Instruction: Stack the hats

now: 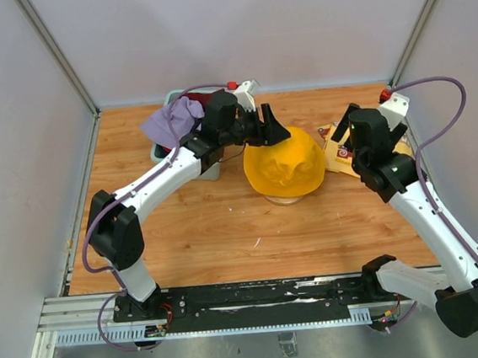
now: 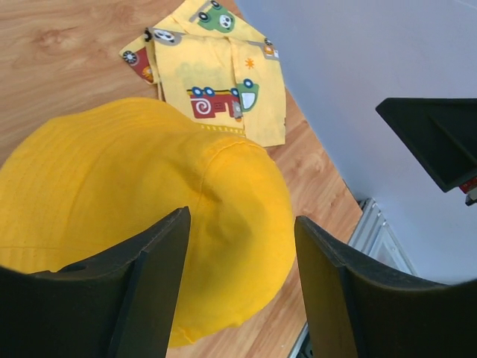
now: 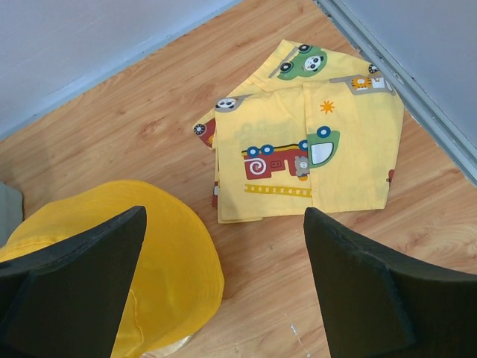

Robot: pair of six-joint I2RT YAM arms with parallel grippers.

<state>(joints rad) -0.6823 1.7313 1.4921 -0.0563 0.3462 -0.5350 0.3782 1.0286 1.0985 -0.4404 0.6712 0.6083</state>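
Top external: yellow hat, domed, creased.

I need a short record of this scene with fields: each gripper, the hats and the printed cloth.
left gripper: open, over the yellow hat
right gripper: open, above the printed cloth
yellow hat: centre, not held
lavender hat: draped on the tub, far left
printed cloth: flat, right of the yellow hat

— Which colours do the arms have?
— The left arm and right arm have white shells and black joints. A thin purple cable follows each. The fingers are black wedges.
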